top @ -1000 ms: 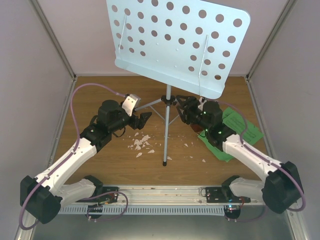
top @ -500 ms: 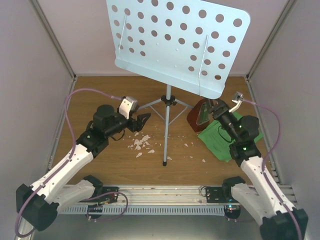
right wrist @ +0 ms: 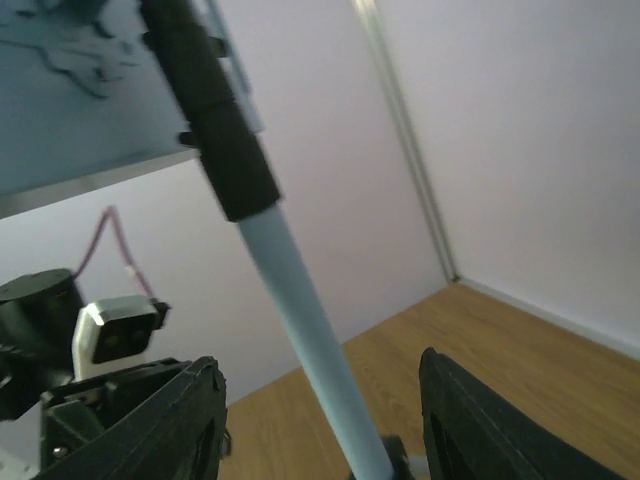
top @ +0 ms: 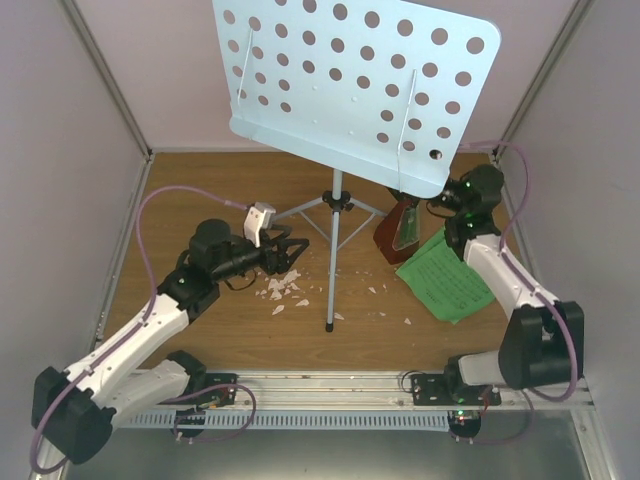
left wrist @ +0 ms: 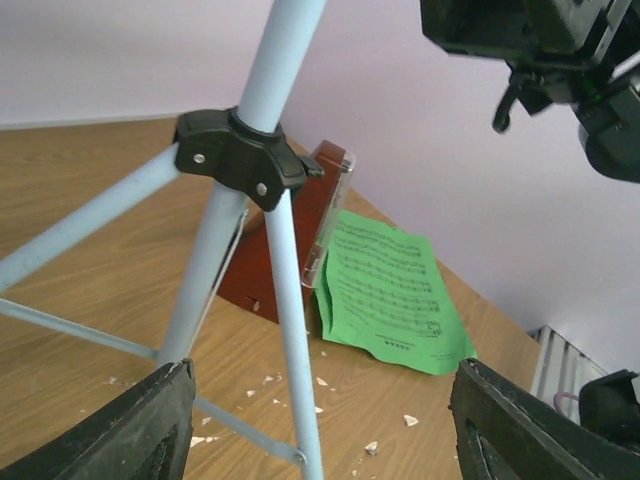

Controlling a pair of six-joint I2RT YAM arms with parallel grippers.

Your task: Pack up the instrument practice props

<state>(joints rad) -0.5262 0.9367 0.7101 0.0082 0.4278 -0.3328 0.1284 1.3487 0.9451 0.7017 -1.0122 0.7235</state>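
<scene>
brown wooden tabletop [top: 200, 190], pale walls, white crumbs [top: 282, 288] below the left pincer [top: 296, 243]. the left arm is held well above the table, pincer wide, the music stand [top: 350, 80] legs just ahead. the right arm has gone up from the metronome [top: 400, 230] and green sheet music [top: 445, 280]; the right pincer [right wrist: 318, 420] is wide, facing the pole.

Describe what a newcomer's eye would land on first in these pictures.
The pale blue perforated music stand dominates, its desk towering over the middle of the wooden table on a grey tripod. To its right, a reddish-brown metronome stands beside the bright green sheet music. White crumbs litter the wood left of the tripod's near leg, by the open left gripper.
</scene>
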